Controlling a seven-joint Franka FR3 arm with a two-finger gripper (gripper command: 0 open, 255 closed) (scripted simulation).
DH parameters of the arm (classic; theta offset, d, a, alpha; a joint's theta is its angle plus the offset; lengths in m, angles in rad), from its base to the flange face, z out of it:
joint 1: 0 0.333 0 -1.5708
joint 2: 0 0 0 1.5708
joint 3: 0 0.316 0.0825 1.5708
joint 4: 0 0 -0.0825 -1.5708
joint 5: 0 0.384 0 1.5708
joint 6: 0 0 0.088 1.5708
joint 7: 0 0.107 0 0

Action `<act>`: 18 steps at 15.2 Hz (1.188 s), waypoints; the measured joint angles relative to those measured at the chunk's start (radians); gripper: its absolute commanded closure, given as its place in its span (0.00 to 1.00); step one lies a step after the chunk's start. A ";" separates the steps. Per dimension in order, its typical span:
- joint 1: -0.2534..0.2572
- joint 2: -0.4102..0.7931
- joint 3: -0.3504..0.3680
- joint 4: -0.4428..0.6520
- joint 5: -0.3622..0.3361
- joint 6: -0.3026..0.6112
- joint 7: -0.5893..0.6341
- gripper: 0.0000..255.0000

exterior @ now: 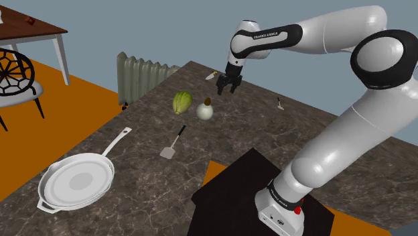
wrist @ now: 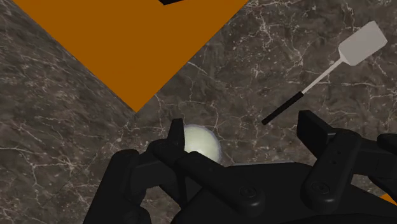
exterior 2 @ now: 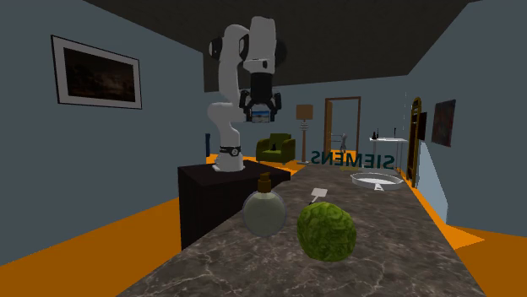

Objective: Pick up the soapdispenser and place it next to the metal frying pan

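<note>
Soap dispenser (exterior: pixel 205 109) is standing upright on the dark marbled counter (exterior: pixel 301 141), and nothing has hold of it. My end effector (exterior: pixel 228 86) hangs in the air above it, a bit toward the shoulder view's right, fingers spread wide with nothing between them touching. On the wrist feed the dispenser's pale round body sits right by one finger (wrist: pixel 175 137), so it's off-centre in the gap, not lined up. Just beside the dispenser, on the shoulder view's left, there's a green lettuce (exterior: pixel 182 102). A bit further toward the camera lies a spatula (exterior: pixel 173 144), flat on the counter with its black handle pointing back at the dispenser. The pale grey frying pan (exterior: pixel 75 181) is well apart from all that, at the counter's end in the shoulder view's lower left.
</note>
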 measured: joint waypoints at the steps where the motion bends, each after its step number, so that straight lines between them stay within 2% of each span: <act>1: -0.001 0.044 -0.003 0.029 0.009 0.015 -0.007 0.00; 10: -0.049 0.396 -0.025 0.288 0.090 0.096 -0.111 0.00; 18: -0.109 0.693 -0.014 0.594 0.148 0.076 -0.170 0.00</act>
